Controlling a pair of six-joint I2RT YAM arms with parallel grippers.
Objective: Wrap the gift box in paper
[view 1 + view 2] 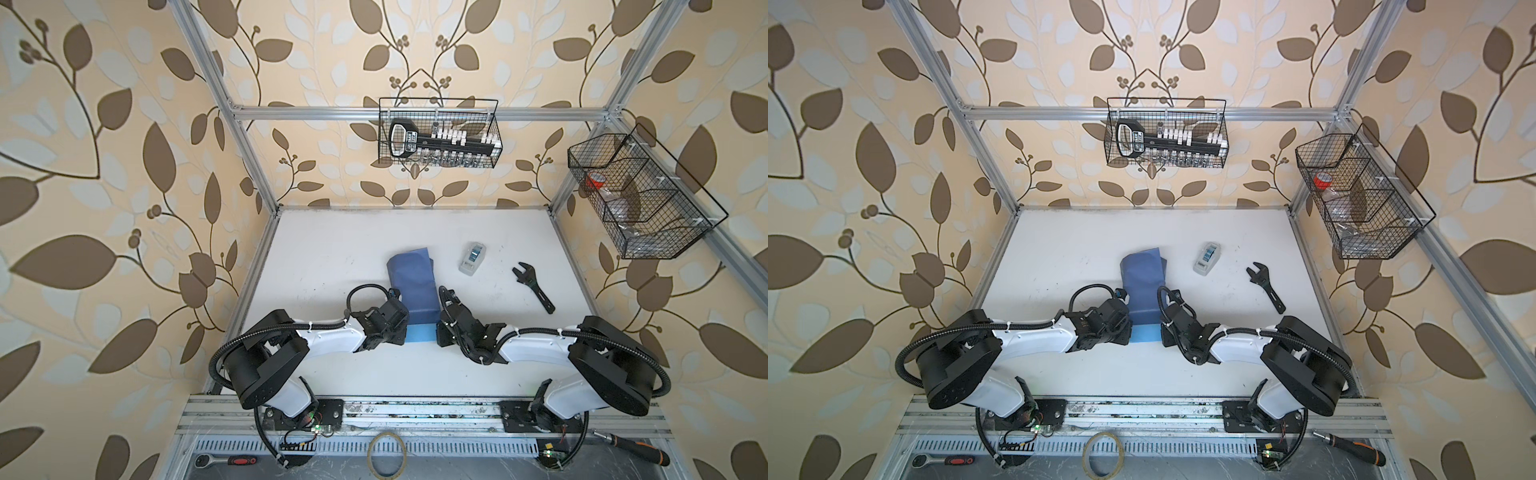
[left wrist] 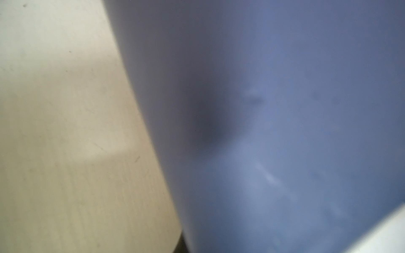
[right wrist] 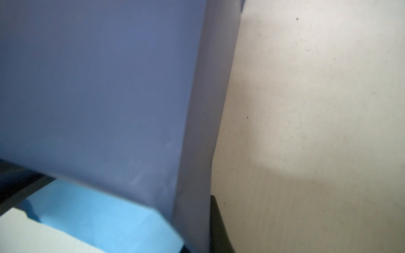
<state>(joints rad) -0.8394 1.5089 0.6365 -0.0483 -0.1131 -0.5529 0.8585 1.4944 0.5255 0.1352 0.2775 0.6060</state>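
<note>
On a white table [image 1: 332, 249], a sheet of wrapping paper [image 1: 411, 286] lies near the middle, its matte slate-blue face up and a narrow strip of its light sky-blue face [image 1: 422, 333] showing at the near edge. We cannot see the gift box; the paper sits raised with soft, squared shoulders, so we judge that the box is under it. The left gripper [image 1: 399, 330] is at the paper's left side near that strip, and the right gripper [image 1: 444, 332] is opposite it on the right. Both are closed. Their fingertips are hidden, so we cannot tell whether paper is pinched between them. Both wrist views are filled with blurred blue paper against the pale tabletop. We judge the sheet to be light, thin and limp: it would crease or tear if tugged, and it would slide easily on the smooth table. It is best held at its free side edges, close to the box, and pulled evenly. A clear tape dispenser [image 1: 472, 257] and a black adjustable wrench [image 1: 536, 291] lie well apart, to the right.
</note>
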